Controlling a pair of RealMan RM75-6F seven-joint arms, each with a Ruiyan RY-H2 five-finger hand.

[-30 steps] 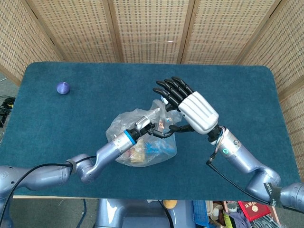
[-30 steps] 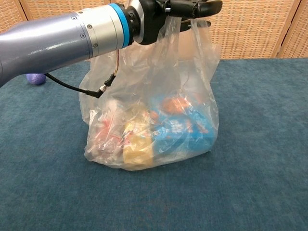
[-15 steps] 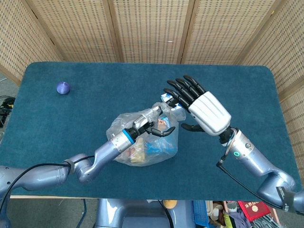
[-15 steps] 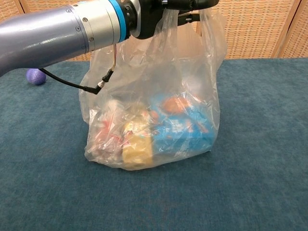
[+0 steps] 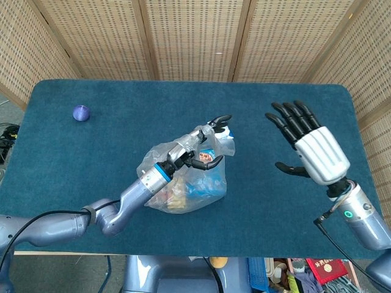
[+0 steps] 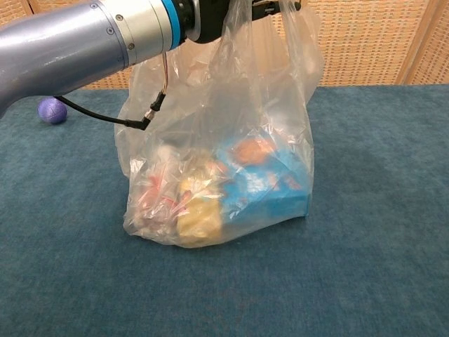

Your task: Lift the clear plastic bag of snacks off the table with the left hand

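Observation:
A clear plastic bag (image 5: pixel 183 180) (image 6: pixel 224 161) holding yellow, blue and red snack packs stands on the blue table (image 5: pixel 91 152). My left hand (image 5: pixel 198 146) (image 6: pixel 217 10) grips the bag's handles at the top and pulls them upward; the bag's bottom still touches the cloth in the chest view. Far off to the right of the bag, my right hand (image 5: pixel 308 146) is raised with fingers spread, holding nothing. It does not show in the chest view.
A small purple ball (image 5: pixel 81 113) (image 6: pixel 52 111) lies at the table's far left. Wicker screens (image 5: pixel 195 36) stand behind the table. My left forearm (image 6: pixel 84 42) crosses the top of the chest view.
My right hand has let go of the bag and swung away to the right. The left hand has risen slightly with the handles, stretching the bag taller.

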